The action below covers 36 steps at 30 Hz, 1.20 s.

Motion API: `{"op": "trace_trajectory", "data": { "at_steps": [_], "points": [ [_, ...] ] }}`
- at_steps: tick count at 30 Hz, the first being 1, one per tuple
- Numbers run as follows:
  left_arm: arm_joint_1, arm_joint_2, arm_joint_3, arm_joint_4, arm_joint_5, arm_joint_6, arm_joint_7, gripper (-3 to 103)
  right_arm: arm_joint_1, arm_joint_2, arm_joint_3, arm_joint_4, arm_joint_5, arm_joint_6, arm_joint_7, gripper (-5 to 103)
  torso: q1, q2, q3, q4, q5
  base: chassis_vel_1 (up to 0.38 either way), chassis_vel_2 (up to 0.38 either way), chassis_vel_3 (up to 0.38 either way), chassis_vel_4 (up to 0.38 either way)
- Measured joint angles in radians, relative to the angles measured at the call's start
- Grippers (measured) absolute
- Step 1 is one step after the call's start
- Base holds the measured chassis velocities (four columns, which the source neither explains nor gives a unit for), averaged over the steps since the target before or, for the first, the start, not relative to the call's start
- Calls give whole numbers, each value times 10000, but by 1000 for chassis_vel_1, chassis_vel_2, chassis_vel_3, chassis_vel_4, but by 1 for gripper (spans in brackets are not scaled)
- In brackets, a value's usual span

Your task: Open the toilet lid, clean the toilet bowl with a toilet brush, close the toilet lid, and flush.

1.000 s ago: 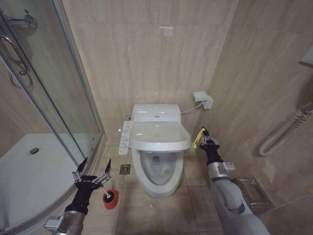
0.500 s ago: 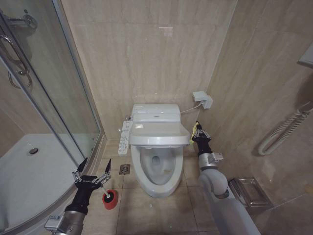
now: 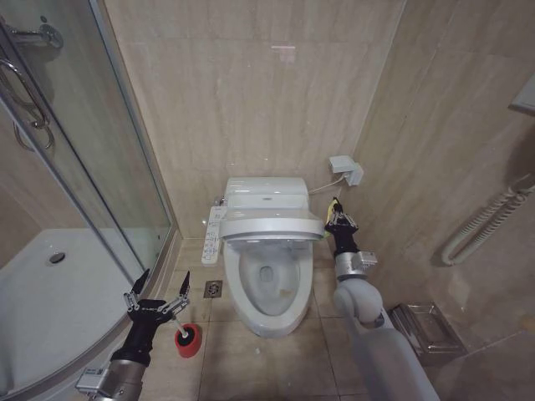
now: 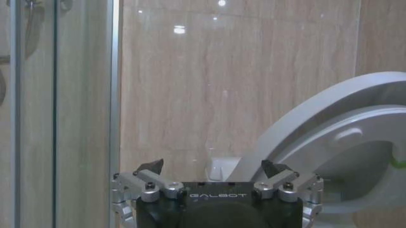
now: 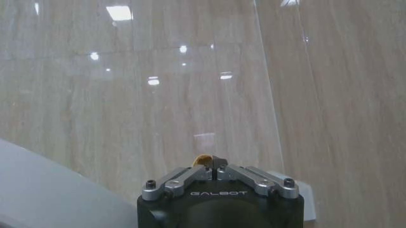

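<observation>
My right gripper (image 3: 334,219) is clenched on the yellow-green strap loop (image 3: 333,205) at the right edge of the toilet lid (image 3: 269,225), and the lid is half raised over the toilet bowl (image 3: 269,288), tilted up toward the tank side. In the right wrist view my fingers (image 5: 216,166) are pressed together with a bit of the yellow strap between the tips. My left gripper (image 3: 157,302) waits well above the floor with its jaws released, just beside the toilet brush (image 3: 180,337) standing in its red holder cup (image 3: 190,342), next to the shower glass (image 3: 100,167).

The step in hand, I judge, is opening the lid. To do it well I should carry the strap along an arc around the hinge at the back, not pull straight up, so the loop does not slip out of my fingertips. The lid must pass the upright point before I let go, otherwise it may fall back onto the seat. I should also slow down near the wall, so the lid does not hit the tank hard.
</observation>
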Motion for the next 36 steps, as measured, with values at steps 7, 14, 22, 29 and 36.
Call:
{"op": "trace_trajectory", "data": {
  "at_steps": [7,14,22,29,36],
  "points": [
    [0,0,1,0,0,0,0,100,327,-209,-122,-476,15,168,-47,0,-1,0,0,4,1,0,0,0,0],
    [0,0,0,0,0,0,0,100,973,-269,-41,-892,169,176,-46,0,-1,0,0,8,1,0,0,0,0],
    [0,0,0,0,0,0,0,100,1283,-65,0,-1158,192,177,-17,0,1,-1,0,6,1,0,0,0,0],
    [0,0,0,0,0,0,0,100,1758,250,91,-1465,188,170,156,0,1,-1,1,8,2,0,0,0,0],
    [0,0,0,0,0,0,0,100,2217,343,233,-1765,228,163,257,0,1,-1,1,11,2,0,0,0,0]
  ]
}}
